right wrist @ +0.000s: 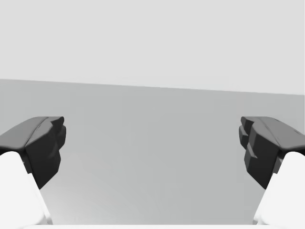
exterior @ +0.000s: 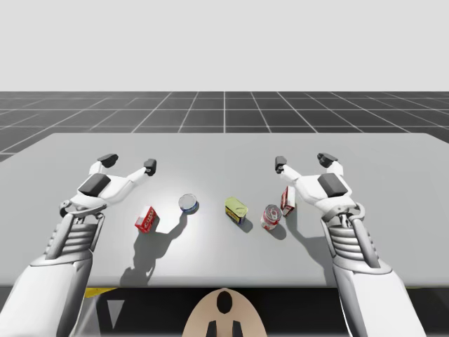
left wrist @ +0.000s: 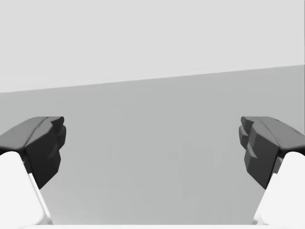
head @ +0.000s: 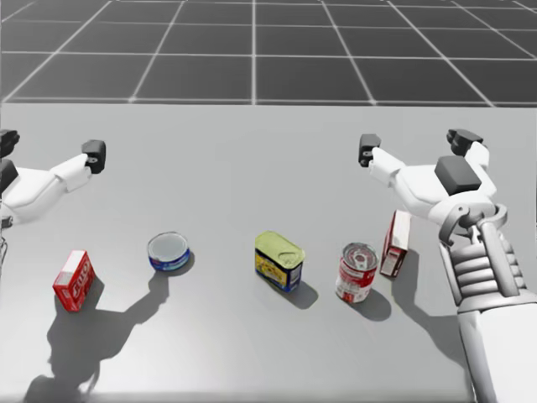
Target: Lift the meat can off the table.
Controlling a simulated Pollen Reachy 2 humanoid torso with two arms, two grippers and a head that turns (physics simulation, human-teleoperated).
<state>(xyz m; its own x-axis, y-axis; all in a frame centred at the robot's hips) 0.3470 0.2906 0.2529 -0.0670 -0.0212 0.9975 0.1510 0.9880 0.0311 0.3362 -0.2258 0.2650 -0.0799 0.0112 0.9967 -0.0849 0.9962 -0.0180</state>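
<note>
Tabletop (exterior: pixel 224 154), meat can (exterior: pixel 236 209) untouched, left gripper (exterior: pixel 128 163), right gripper (exterior: pixel 302 161) agape

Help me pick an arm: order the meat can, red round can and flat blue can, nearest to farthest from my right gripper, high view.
From the right gripper:
1. Red round can, right of middle.
2. Meat can, middle.
3. Flat blue can, left of middle.

Smooth matt grey table (exterior: pixel 224 151); glossy yellow meat can (head: pixel 278 260); shiny metal-topped low blue can (head: pixel 169 250)
</note>
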